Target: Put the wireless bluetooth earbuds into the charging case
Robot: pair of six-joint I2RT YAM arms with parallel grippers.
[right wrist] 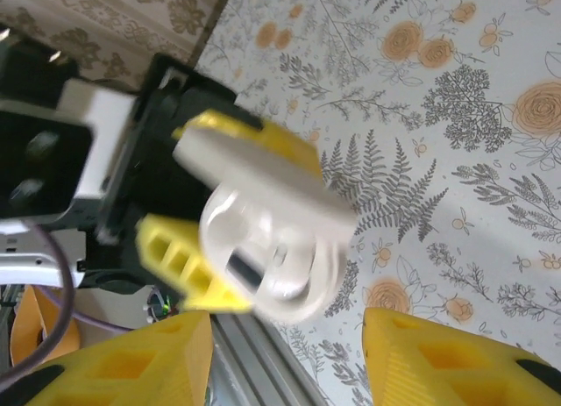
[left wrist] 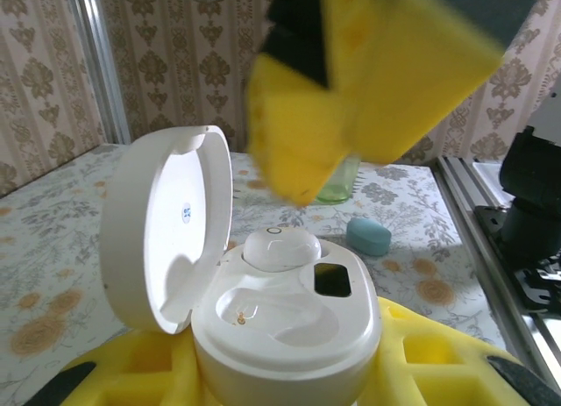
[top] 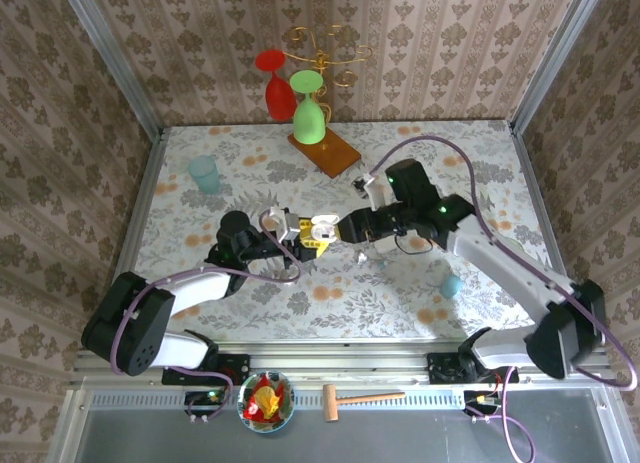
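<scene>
White plastic marked the open charging case (top: 323, 225), which was seen from the top camera clamped in the left gripper (top: 305, 235) at mid-table, with the right gripper (top: 347, 228) just beside it. From the left wrist, one earbud (left wrist: 280, 246) was seen seated in the case's far socket, with the right gripper's blurred yellow fingers (left wrist: 377, 73) above it. From the right wrist, those fingers were seen parted around nothing, the case just beyond their tips.

I count one white charging case (top: 322, 226) in my left pincer (top: 300, 235), with one earbud (left wrist: 280, 246) inside it. Near my right pincer (top: 347, 229): one teal case (top: 452, 284). Beyond both pincers: one teal cup (top: 204, 173) and two upturned goblets, a red goblet (top: 277, 88) and a green goblet (top: 308, 111).
</scene>
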